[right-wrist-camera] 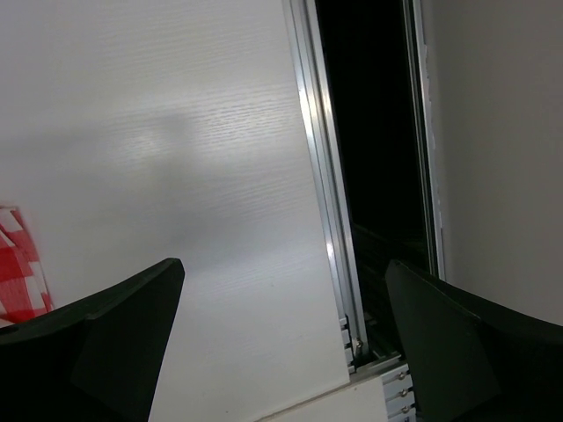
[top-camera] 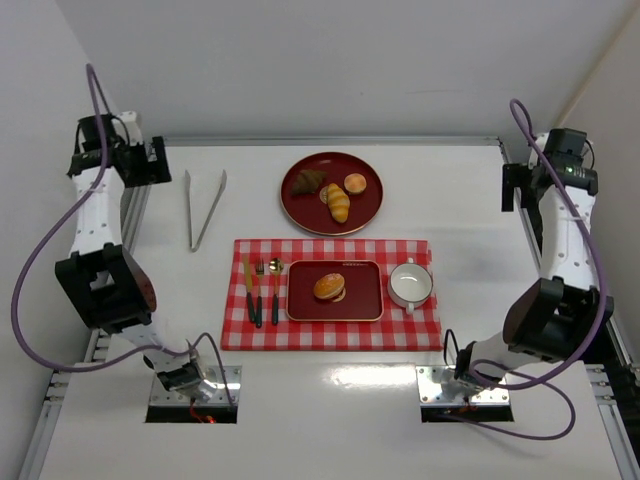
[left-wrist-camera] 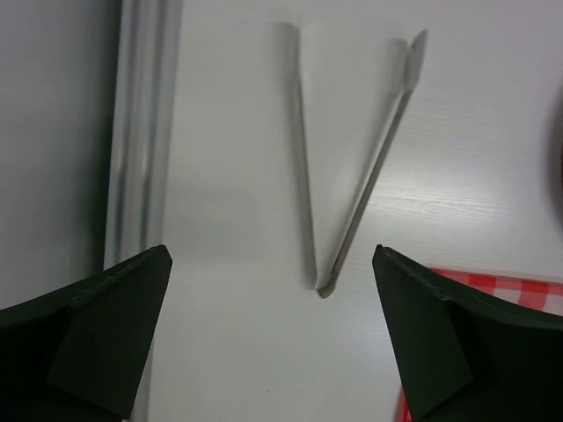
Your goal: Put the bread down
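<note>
Golden bread on red tray, well right of left end effector, fingers apart, empty. Right end effector apart too. Placing looks done; next, rest arms.

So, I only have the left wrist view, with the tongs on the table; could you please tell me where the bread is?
Observer: The bread lies on the rectangular red tray, on the checked cloth.
Operator: Is anything beside that tray?
Observer: A white cup stands just right of it.
Operator: And the right tool?
Observer: The right tool is open and empty, over the table near its right edge.
</note>
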Robot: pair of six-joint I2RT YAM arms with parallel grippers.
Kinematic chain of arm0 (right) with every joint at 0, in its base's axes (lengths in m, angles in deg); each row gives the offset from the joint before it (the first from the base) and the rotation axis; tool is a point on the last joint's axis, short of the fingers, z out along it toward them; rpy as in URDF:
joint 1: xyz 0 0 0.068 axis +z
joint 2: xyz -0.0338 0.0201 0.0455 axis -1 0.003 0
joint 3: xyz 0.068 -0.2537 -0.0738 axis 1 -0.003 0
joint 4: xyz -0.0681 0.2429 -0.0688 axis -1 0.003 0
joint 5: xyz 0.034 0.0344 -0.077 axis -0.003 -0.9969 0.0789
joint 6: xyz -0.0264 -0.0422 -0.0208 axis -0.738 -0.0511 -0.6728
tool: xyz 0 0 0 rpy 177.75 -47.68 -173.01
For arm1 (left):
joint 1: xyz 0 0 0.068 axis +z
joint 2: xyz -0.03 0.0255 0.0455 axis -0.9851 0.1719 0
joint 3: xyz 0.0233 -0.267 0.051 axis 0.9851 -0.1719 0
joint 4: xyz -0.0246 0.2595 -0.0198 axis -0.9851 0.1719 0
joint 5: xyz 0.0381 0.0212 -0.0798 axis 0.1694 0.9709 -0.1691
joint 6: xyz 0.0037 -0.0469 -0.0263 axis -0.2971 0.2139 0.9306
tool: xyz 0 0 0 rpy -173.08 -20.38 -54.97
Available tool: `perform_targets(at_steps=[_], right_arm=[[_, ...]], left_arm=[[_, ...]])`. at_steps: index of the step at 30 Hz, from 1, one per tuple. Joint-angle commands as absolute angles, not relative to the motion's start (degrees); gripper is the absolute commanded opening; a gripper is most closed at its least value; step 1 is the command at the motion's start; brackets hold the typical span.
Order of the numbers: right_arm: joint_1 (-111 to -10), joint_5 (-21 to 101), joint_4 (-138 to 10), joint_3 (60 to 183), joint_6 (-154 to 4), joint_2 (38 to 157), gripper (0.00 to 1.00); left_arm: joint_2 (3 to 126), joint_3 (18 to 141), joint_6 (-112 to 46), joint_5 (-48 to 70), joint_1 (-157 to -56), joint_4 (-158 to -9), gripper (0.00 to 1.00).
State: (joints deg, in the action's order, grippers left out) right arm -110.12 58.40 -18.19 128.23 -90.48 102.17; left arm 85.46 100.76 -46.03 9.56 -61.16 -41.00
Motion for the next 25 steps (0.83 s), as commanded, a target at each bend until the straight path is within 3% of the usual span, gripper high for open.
perform_targets(at_steps=[1,5,25], right_arm=[[-111.3,59.4,-20.2,129.2,-88.2,99.0,0.99],[-111.8,59.4,-20.2,129.2,-88.2,98.5,0.99],[-112.9,57.1,-19.7,129.2,-87.6,97.9,0.99]], left_arm=[[82.7,96.6,-47.7,6.3,-57.1,-40.0,1.00],[80.0,93.5,-50.1,3.6,-52.1,-40.0,1.00],[79.5,92.5,-52.0,3.1,-51.5,-39.5,1.00]])
